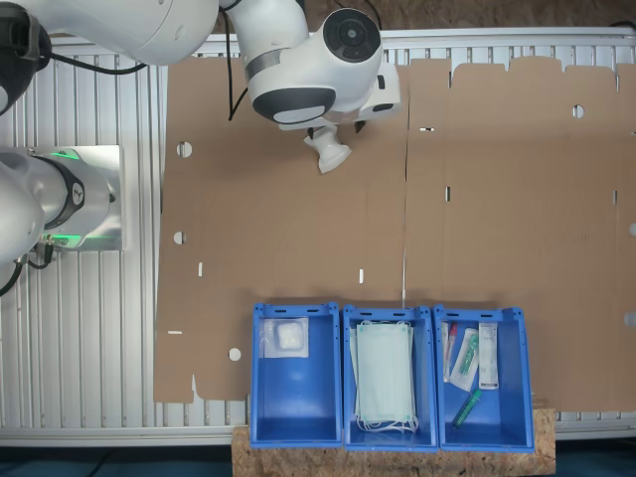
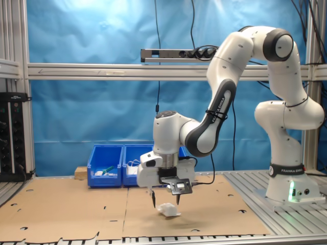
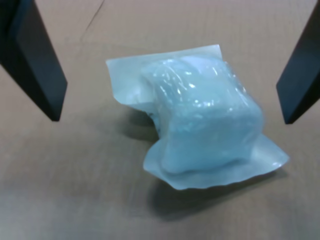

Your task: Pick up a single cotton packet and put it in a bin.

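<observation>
Hovering spread wide, the hand (image 3: pixel 170 75) straddles the cotton packet (image 3: pixel 200 120), its fingers' upper parts cropped.

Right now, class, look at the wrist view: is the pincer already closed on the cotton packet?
No: the pincer is open, its fingers standing clear on either side of the packet on the cardboard.

The first exterior view looks straight down on the cardboard sheet (image 1: pixel 298 248). The second exterior view stands low at the table's edge, facing the blue curtain (image 2: pixel 92 112). The wrist view hangs close above the cardboard. All share that sheet.
</observation>
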`<action>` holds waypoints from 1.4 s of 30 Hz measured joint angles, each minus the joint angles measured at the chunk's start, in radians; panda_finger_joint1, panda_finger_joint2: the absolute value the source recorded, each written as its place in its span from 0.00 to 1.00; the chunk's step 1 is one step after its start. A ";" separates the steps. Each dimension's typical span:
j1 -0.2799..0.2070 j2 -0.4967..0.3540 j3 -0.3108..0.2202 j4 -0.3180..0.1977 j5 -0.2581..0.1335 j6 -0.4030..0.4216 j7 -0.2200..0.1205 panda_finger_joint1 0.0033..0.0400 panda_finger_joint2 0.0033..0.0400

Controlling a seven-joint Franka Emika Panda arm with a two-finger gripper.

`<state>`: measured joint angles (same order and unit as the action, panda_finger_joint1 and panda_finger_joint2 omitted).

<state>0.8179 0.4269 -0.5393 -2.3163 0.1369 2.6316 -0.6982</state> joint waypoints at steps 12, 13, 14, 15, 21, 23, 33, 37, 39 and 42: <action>-0.029 0.022 0.027 -0.017 0.002 0.044 0.000 1.00 1.00; -0.031 0.025 0.027 -0.018 0.002 0.046 0.000 1.00 1.00; -0.033 0.027 0.028 -0.019 0.002 0.049 0.000 1.00 1.00; -0.035 0.029 0.028 -0.021 0.002 0.052 0.000 1.00 1.00; -0.047 0.036 0.029 -0.040 0.002 0.067 0.000 1.00 1.00; -0.050 0.037 0.029 -0.045 0.002 0.072 0.000 1.00 1.00; -0.071 0.038 0.030 -0.054 0.002 0.084 0.000 1.00 1.00; -0.077 0.038 0.030 -0.054 0.002 0.088 0.000 1.00 1.00; -0.078 0.038 0.030 -0.054 0.002 0.090 0.000 1.00 1.00; -0.079 0.038 0.030 -0.054 0.002 0.092 0.000 1.00 1.00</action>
<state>0.7390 0.4646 -0.5091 -2.3701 0.1386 2.7236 -0.6982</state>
